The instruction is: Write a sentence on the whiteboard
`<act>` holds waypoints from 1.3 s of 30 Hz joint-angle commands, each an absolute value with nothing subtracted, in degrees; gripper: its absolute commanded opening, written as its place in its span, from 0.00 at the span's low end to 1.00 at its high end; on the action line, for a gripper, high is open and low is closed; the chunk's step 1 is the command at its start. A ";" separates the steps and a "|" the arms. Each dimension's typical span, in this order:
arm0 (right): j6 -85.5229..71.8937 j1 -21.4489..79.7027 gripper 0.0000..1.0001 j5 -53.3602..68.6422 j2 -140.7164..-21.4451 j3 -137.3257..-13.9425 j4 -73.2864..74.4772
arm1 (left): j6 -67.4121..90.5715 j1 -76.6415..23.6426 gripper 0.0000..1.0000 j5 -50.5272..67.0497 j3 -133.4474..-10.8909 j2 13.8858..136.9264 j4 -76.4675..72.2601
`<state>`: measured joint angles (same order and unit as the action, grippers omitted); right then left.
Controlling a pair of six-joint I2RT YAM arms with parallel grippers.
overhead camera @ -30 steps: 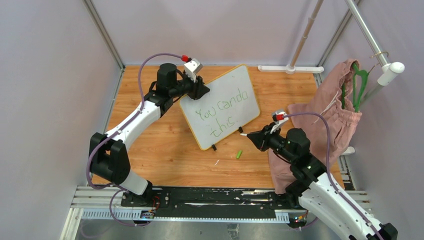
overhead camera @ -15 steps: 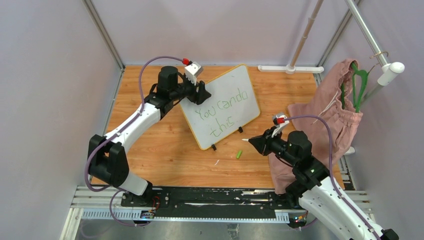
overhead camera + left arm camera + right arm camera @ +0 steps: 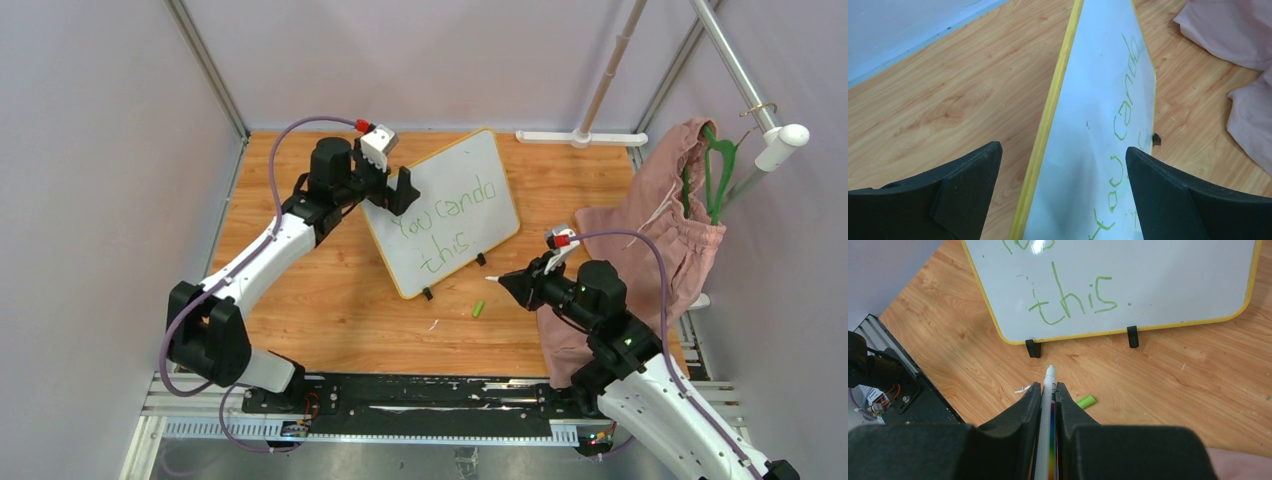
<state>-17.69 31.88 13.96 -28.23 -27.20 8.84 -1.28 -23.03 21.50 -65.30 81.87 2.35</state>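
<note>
The whiteboard [image 3: 470, 165] stands tilted on two black feet at the table's middle, yellow-rimmed, with the sentence [image 3: 445, 225] "You can do this" in green. My left gripper [image 3: 393, 190] is open, its fingers wide apart on either side of the board's upper left edge and touching nothing. The left wrist view has the left gripper [image 3: 1063, 150] over the whiteboard [image 3: 1098, 95] and lettering [image 3: 1125, 117]. My right gripper [image 3: 508, 283] is shut on a white marker [image 3: 1050, 374], tip a little short of the whiteboard [image 3: 1158, 275]. In the right wrist view the right gripper [image 3: 1048, 386] points at "this" [image 3: 1073, 305].
A green marker cap [image 3: 479, 309] lies on the wood just in front of the board, with a white scrap [image 3: 433, 325] nearby. Pink cloth [image 3: 650, 230] and a green hanger [image 3: 715, 180] hang at right. A white stand base [image 3: 582, 137] lies at the back.
My left gripper has opened and let go of the board's edge, drawing back slightly. My right gripper has pulled the marker a little away from the board, toward the near side.
</note>
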 commanded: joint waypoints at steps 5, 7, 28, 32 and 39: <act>-15.93 31.99 0.00 14.87 -28.29 -29.43 9.29 | -0.86 -23.47 1.00 14.34 -64.33 77.45 1.45; -15.79 31.99 0.00 14.85 -28.35 -29.65 9.37 | -0.61 -23.47 1.00 9.50 -63.74 75.59 0.92; -16.34 31.99 0.00 10.23 -37.08 -37.21 20.44 | 11.04 -24.24 1.00 7.27 -57.82 51.12 8.40; -17.54 31.99 0.00 12.09 -37.36 -36.69 19.93 | 12.34 -25.18 1.00 10.81 -56.07 47.39 11.24; -17.08 32.01 0.00 9.19 -34.53 -37.52 21.46 | 4.07 -53.37 1.00 -7.92 -60.49 51.03 23.25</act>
<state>-16.88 31.88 10.90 -36.10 -35.83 19.05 9.34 -37.58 3.49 -57.69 48.73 14.98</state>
